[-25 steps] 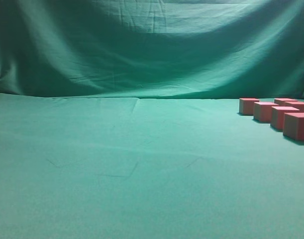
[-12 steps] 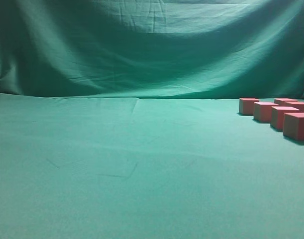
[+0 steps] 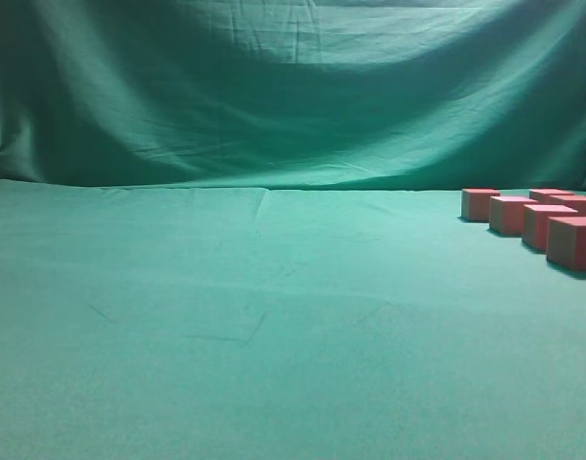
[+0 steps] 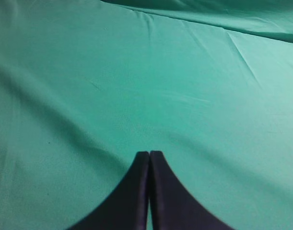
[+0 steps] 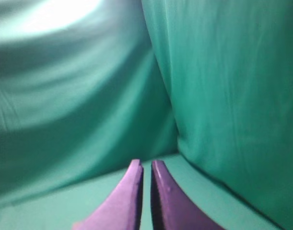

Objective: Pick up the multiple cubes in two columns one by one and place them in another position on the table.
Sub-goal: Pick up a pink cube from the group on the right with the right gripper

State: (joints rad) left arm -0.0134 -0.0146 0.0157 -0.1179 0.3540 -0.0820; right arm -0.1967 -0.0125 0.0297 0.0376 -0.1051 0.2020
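Several reddish-pink cubes [image 3: 572, 241] stand in two columns at the far right of the green table [image 3: 273, 326] in the exterior view; some run past the frame's right edge. Neither gripper shows in the exterior view. In the left wrist view my left gripper [image 4: 149, 153] is shut and empty, above bare green cloth. In the right wrist view my right gripper [image 5: 146, 163] has its jaws nearly together with a thin gap, holds nothing, and faces the draped cloth backdrop. No cube shows in the left wrist view; part of one shows at the bottom edge of the right wrist view.
The draped green cloth backdrop [image 3: 293, 96] rises behind the table. Its folds [image 5: 223, 96] hang close in front of my right gripper. The cloth on the table has slight wrinkles [image 3: 225, 335] left of the middle.
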